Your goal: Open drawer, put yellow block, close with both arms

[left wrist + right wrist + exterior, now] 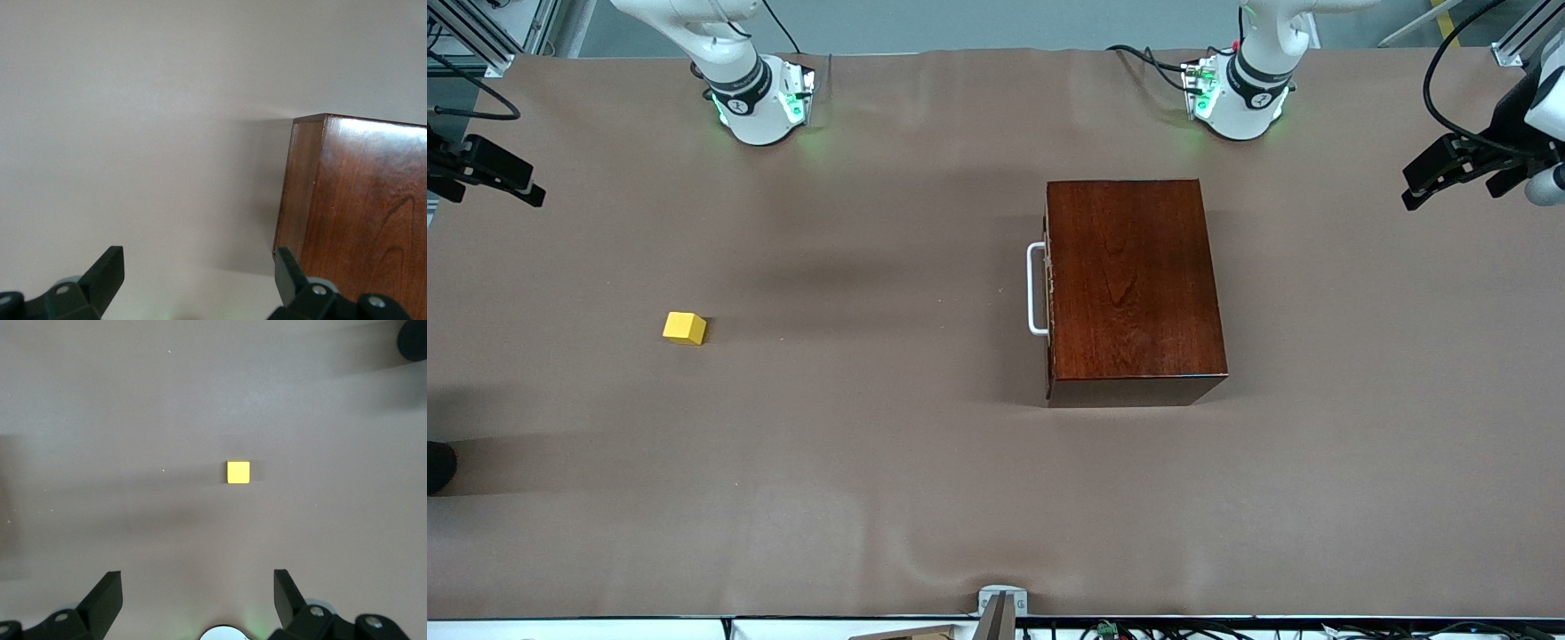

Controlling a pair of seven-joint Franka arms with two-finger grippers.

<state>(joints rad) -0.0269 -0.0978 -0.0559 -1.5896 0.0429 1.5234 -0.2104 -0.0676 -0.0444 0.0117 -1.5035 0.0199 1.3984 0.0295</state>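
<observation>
While both arms are held back at the ends of the table, the task's things lie untouched on the brown table cover (pixel 925 462). Two white arms are counted in the front view, each on one green-lit round base: the right arm's base (pixel 760 107) at about eleven o'clock from the middle of the table, the left arm's base (pixel 1238 102) at about one o'clock. Two black grippers are seen. The right gripper (pixel 494 173) is held in the air over the table's edge at the right arm's end, at roughly nine to ten o'clock; its two fingers (pixel 103 597) are spread wide with nothing between them. The left gripper (pixel 1449 173) is held over the edge at the left arm's end, at roughly two to three o'clock; its two fingers (pixel 107 273) are likewise parted and empty.

One yellow block (pixel 685 327) is counted, lying alone on the cover toward the right arm's end, at about nine o'clock from the box and well apart from it. One dark reddish-brown wooden box (pixel 1134 289) is set toward the left arm's end. Its one drawer (pixel 1048 298) is pushed fully in, and one white U-shaped handle (pixel 1036 289) is seen on the front, turned toward the yellow block.
</observation>
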